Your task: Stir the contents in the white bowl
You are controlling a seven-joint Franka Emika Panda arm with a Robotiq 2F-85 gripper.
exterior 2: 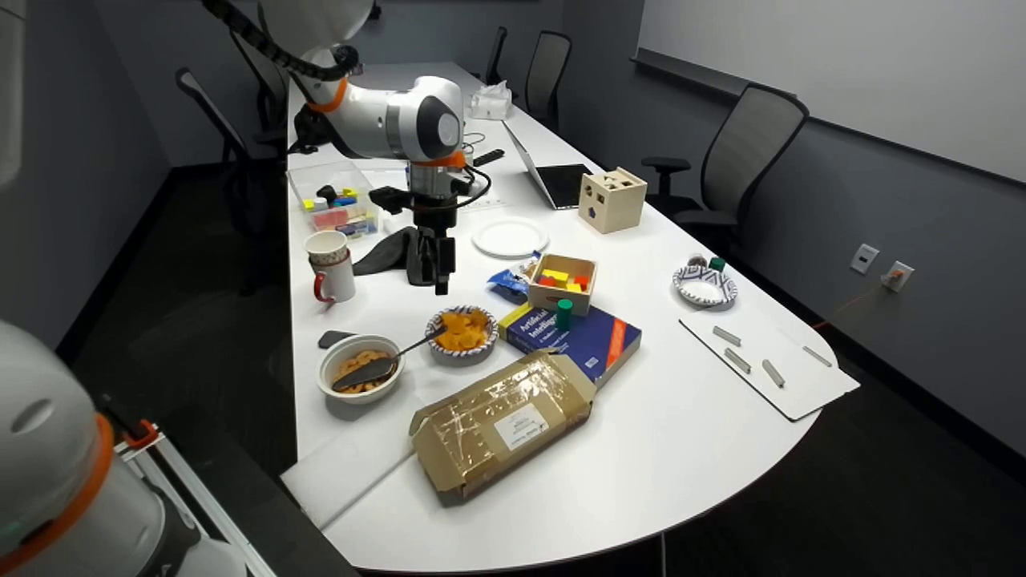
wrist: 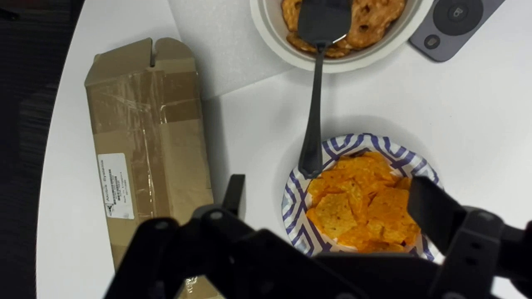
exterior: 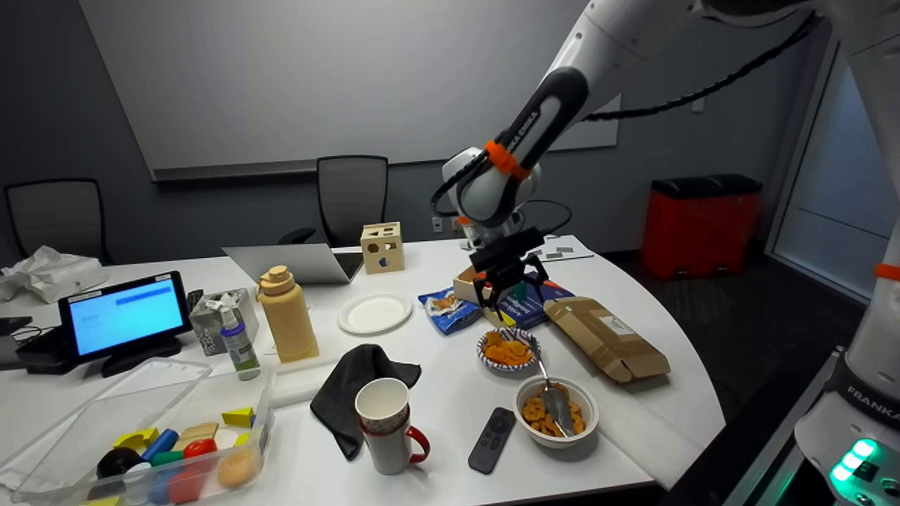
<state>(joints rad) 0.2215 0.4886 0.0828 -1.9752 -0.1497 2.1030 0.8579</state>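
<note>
One white bowl (wrist: 338, 65) apart from end effector (wrist: 332, 199)

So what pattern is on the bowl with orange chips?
Bluish-purple geometric lines on white; the chip bowl shows best in the wrist view.

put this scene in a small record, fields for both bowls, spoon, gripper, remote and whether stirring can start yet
white bowl: holds brown and orange food bits
patterned bowl: holds bright orange chips
spoon: head in the white bowl, handle reaching to the patterned bowl
gripper: open, empty, raised near the patterned bowl
remote: beside the white bowl
stirring: probably not yet, spoon ungripped
</note>
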